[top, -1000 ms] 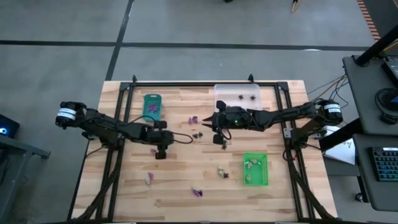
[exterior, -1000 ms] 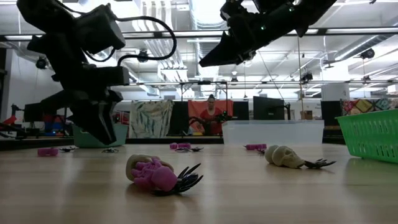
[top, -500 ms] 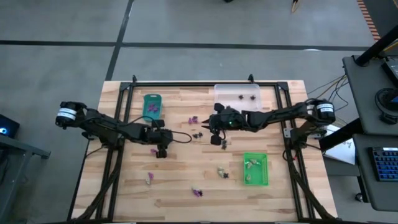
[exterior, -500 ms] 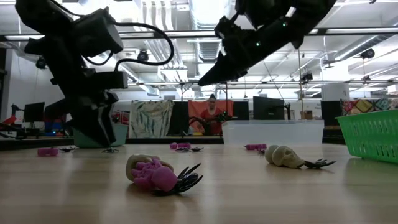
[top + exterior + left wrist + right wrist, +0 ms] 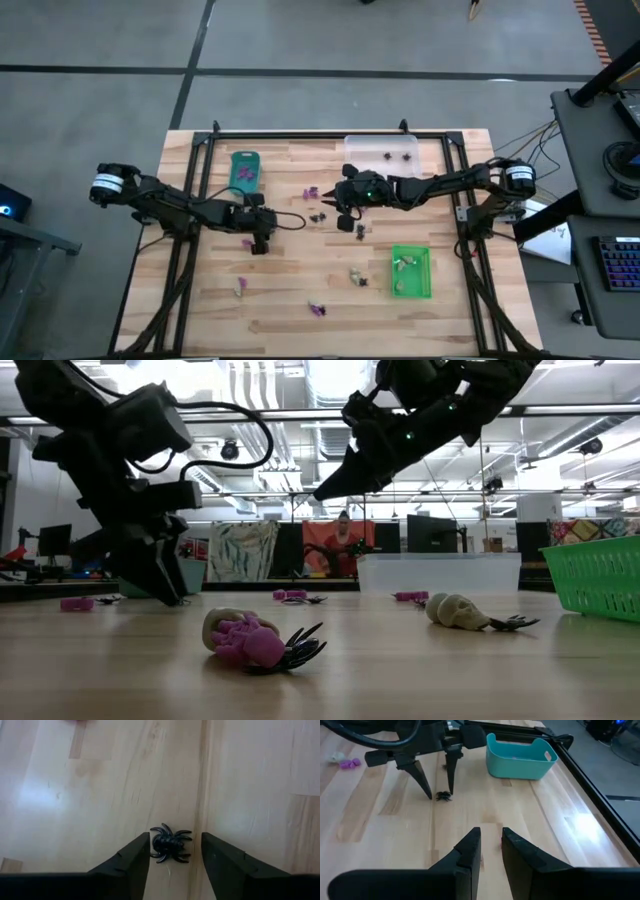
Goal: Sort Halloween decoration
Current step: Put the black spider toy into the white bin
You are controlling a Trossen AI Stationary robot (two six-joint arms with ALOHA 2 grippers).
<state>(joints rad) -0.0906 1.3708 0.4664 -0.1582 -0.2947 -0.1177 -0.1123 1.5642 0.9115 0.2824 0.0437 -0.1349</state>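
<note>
Spider (image 5: 170, 843), black plastic, lies on the wooden tabletop (image 5: 100, 795) between the spread fingers of the left hand (image 5: 175, 857), near the teal tray (image 5: 520, 756) and untouched on either side. The right hand (image 5: 490, 847) hangs above the tabletop towards the clear tray (image 5: 382, 153), well away from the teal tray, its fingers narrowly parted with nothing visible between them. Other trinkets, purple, cream and black, lie scattered farther from the teal tray, some already in the green basket (image 5: 411, 273). The risk: the spider is flat and thin-legged, so closing fingertips may skate over it or pinch one leg and flick it aside. It also sits nearer one finger, which could push it before the other arrives.
</note>
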